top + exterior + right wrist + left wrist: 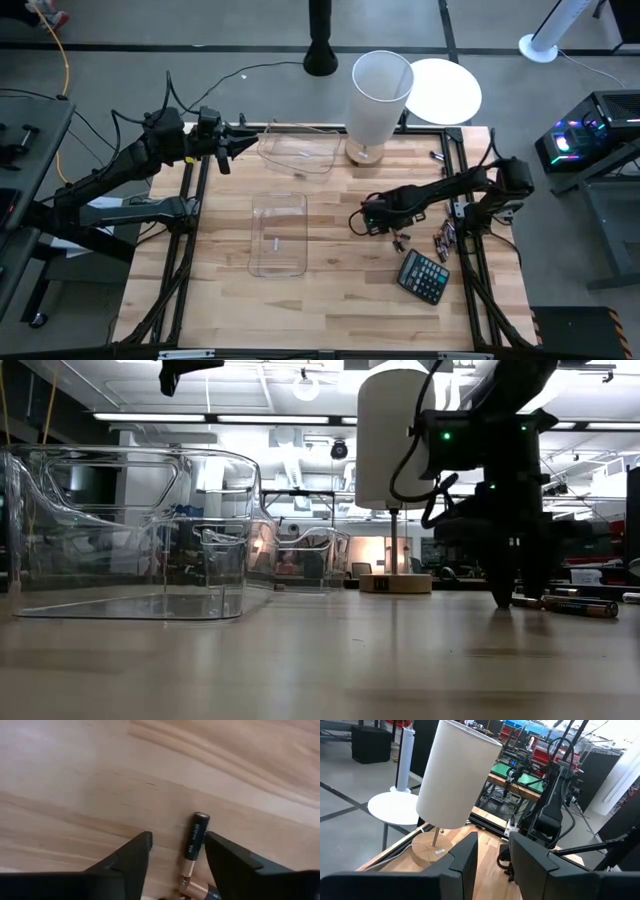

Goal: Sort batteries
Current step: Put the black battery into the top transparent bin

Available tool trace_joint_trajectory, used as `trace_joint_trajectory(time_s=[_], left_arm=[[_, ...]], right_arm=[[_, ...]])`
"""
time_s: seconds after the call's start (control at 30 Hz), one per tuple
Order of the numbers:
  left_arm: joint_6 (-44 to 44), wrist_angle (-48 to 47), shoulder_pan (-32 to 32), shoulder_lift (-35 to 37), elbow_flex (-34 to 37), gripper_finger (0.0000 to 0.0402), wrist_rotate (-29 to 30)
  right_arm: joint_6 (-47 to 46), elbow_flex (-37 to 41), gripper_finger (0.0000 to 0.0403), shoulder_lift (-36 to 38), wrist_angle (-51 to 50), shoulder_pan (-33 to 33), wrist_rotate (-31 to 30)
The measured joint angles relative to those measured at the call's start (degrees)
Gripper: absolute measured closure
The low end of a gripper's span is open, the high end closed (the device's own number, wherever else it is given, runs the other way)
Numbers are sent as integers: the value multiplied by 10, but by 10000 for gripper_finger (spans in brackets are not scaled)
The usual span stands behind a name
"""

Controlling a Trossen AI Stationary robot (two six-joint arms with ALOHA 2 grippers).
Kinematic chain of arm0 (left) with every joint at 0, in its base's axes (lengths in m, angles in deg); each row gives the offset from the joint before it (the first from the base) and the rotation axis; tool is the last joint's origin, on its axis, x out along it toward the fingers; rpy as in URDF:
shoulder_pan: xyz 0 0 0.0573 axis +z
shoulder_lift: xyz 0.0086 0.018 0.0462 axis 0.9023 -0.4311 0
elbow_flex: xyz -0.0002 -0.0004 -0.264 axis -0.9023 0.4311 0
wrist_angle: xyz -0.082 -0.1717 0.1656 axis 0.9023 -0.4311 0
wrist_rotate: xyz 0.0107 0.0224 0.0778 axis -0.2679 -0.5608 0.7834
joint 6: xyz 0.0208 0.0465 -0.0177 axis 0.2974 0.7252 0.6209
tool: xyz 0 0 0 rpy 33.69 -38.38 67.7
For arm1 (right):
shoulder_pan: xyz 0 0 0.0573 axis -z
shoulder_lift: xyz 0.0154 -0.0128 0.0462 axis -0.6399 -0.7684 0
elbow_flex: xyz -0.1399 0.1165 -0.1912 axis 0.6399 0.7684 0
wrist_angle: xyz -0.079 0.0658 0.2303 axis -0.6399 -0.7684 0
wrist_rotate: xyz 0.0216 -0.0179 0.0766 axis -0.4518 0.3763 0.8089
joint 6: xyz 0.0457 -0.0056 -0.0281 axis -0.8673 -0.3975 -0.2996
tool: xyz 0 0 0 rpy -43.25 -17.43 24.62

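The right gripper [366, 222] is being held low over the wooden table [330, 300], right of the nearer clear bin [279, 235], with its fingers [125, 857] parted and nothing clamped between them. In the right wrist view a dark battery with a copper end [194, 840] is lying on the wood in the gap between those fingers, close against one of them; whether it is being touched cannot be told. More batteries [443, 240] are lying scattered by the right edge of the table, just beyond the black calculator [423, 276], and a few loose ones [437, 156] are lying farther back near the frame. In the low view the right gripper [520, 595] is reaching down almost to the tabletop, with batteries [570, 605] lying beside it. The left gripper [243, 141] is being held above the far left corner, beside the second clear bin [297, 148], its fingers [465, 857] spread apart and empty. A white lamp [378, 98] is standing at the far edge of the table.
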Motion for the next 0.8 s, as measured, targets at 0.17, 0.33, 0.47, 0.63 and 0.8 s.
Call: trace_joint_trajectory(time_s=[0.17,0.33,0.47,0.63,0.8], left_arm=[[-4,0,0,0,0,296,0],[-4,0,0,0,0,296,0],[-5,3,2,0,0,296,1],[-5,5,2,0,0,296,2],[-11,5,2,0,0,296,1]], right_arm=[[42,-26,367,6,1,1,-24],[134,-113,376,19,36,41,-103],[273,-206,395,13,147,74,-131],[390,-305,377,-10,273,134,-154],[434,-380,344,-55,269,182,-94]])
